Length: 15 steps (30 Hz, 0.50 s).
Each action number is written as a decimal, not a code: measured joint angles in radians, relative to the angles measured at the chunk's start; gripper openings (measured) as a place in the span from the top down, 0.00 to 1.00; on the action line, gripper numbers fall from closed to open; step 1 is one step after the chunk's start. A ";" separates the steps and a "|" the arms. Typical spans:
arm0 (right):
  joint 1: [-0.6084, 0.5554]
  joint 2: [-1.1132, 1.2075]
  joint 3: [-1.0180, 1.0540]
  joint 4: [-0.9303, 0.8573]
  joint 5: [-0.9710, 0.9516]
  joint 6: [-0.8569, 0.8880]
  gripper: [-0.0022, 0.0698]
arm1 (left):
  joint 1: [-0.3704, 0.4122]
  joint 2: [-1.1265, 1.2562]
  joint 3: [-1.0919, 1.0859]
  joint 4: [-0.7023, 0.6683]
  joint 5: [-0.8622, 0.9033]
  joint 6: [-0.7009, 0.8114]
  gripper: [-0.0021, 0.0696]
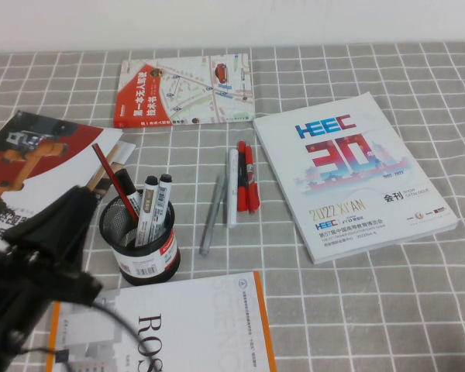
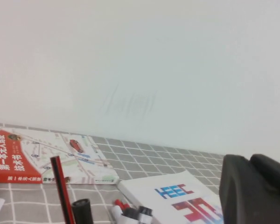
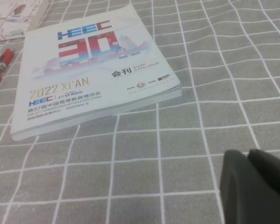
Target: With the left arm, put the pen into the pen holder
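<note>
The black mesh pen holder stands left of the table's middle. Three thick pens with white barrels and black caps stand upright in it beside a red pencil. I cannot tell the three pens apart. My left gripper hovers just left of the holder, raised, shut and holding nothing. In the left wrist view its fingers are pressed together, with the pen caps below. My right gripper is shut and empty over bare cloth, outside the high view.
A grey pen, a slim white pen and red pens lie right of the holder. An HEEC catalogue lies at the right, a map book at the back, magazines at the left and front.
</note>
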 joint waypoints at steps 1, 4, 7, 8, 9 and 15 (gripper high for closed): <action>0.000 0.000 0.000 0.000 0.000 0.000 0.99 | 0.000 -0.037 0.002 0.002 0.038 -0.011 0.97; 0.000 0.000 0.000 0.000 0.000 0.000 0.99 | 0.000 -0.183 0.002 0.009 0.200 -0.037 0.97; 0.000 0.000 0.000 0.000 0.000 0.000 0.99 | 0.000 -0.320 -0.023 0.025 0.461 -0.046 0.97; 0.000 0.000 0.000 0.000 0.000 0.000 0.99 | 0.000 -0.374 -0.046 0.040 0.572 -0.049 0.97; 0.000 0.000 0.000 0.000 0.000 0.000 0.99 | 0.000 -0.400 -0.059 0.052 0.622 -0.049 0.97; 0.000 0.000 0.000 0.000 0.000 0.000 0.99 | 0.000 -0.623 -0.140 0.147 0.886 -0.051 0.97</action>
